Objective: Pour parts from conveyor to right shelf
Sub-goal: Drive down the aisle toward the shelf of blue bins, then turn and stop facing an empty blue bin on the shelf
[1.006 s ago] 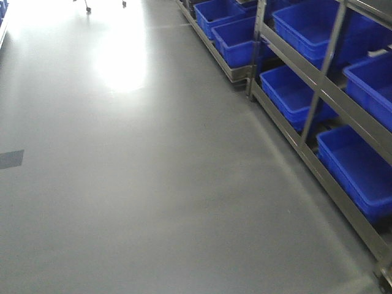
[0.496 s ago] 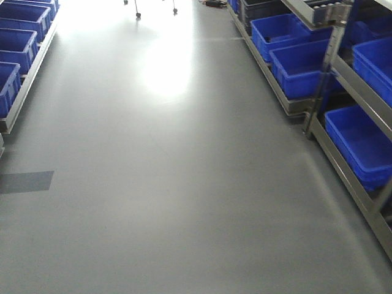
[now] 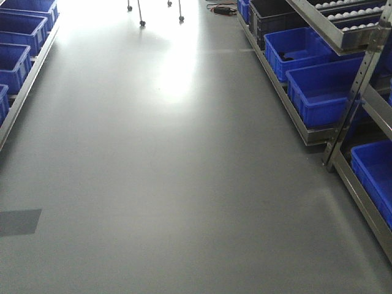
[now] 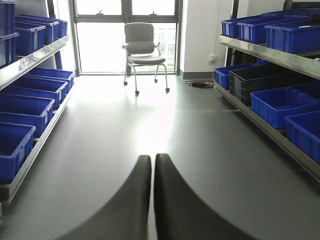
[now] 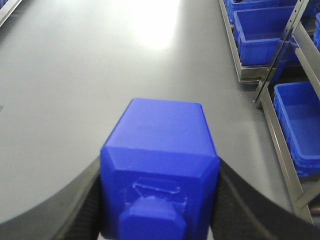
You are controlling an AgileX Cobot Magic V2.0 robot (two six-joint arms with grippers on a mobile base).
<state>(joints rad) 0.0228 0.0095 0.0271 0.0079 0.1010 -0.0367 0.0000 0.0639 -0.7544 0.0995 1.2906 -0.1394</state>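
Clamping the blue part [image 5: 160, 135] between its jaws is the right gripper [image 5: 160, 172]; the left gripper [image 4: 152, 165] sits closed.

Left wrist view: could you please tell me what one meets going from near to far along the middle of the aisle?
Left gripper → grey floor → office chair → window.

Left claw [image 4: 152, 160], right claw [image 5: 160, 172]: curved dark-grey fingers [image 4: 182, 205]
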